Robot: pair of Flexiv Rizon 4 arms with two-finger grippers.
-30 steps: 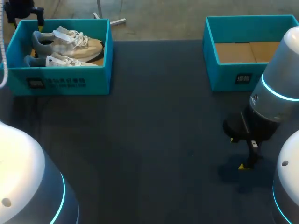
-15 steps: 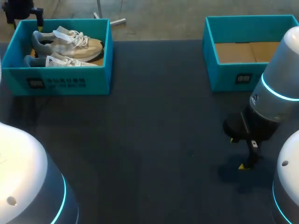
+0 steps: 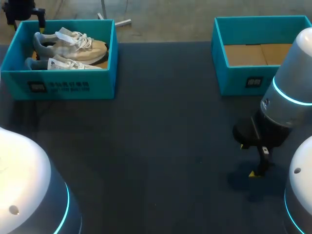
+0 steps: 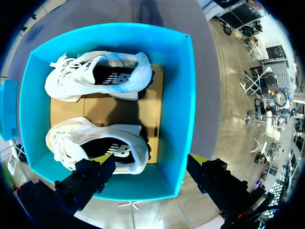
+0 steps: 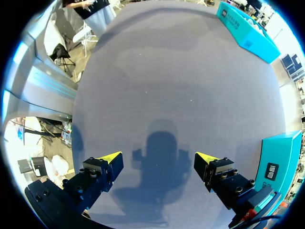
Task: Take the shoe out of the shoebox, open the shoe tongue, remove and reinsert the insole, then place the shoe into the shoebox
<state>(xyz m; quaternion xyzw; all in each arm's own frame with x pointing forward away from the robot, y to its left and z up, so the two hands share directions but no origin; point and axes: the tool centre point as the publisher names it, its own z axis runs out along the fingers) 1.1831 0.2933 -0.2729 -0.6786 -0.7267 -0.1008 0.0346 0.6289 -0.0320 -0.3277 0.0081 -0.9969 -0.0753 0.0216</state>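
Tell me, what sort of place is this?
Probably a robotics lab or test bench: the left gripper and right gripper, both yellow-tipped, hang over a dark table with a teal shoebox holding sneakers and an empty shoebox.

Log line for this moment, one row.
stage: nothing grasped | left gripper: open, above shoebox holding two shoes | right gripper: open, over table

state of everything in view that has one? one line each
left shoebox: open, no lid, two shoes inside
far shoe: in the left shoebox, upright
near shoe: in the left shoebox, upright
right shoebox: open, no lid, no shoe inside
left gripper: open, above the left shoebox, holding nothing
right gripper: open, over bare table, holding nothing
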